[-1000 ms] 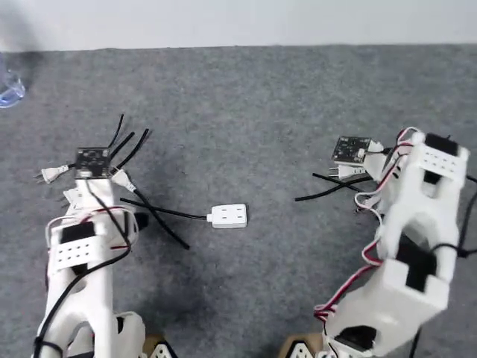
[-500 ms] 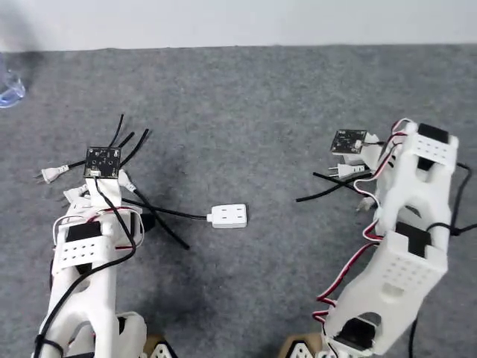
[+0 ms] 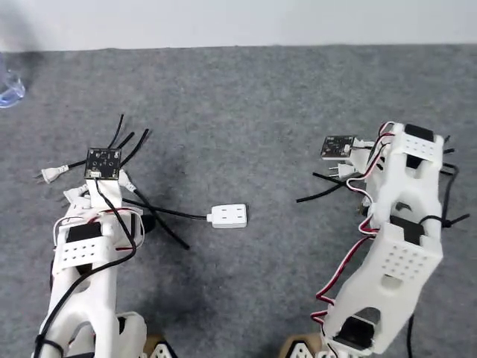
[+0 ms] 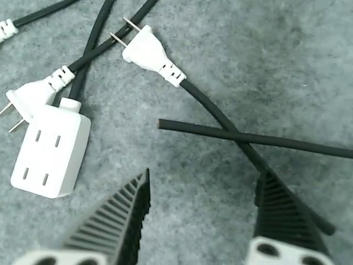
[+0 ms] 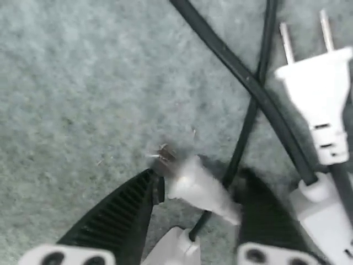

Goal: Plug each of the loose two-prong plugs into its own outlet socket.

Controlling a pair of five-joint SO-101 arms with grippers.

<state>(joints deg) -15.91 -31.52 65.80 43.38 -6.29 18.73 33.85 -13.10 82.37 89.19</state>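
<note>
Closing around a white plug (image 5: pixel 205 194), the right end effector (image 5: pixel 197 178) hangs over carpet (image 5: pixel 83 83); the left end effector (image 4: pixel 206 176) is released.

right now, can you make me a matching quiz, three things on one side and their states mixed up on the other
Things:
1. left pincer
2. right pincer
3. outlet block

States:
a. closing around a white plug
b. lying on the carpet, nothing plugged in
c. open above a black cord

Pairs: 1-c, 2-a, 3-b
</note>
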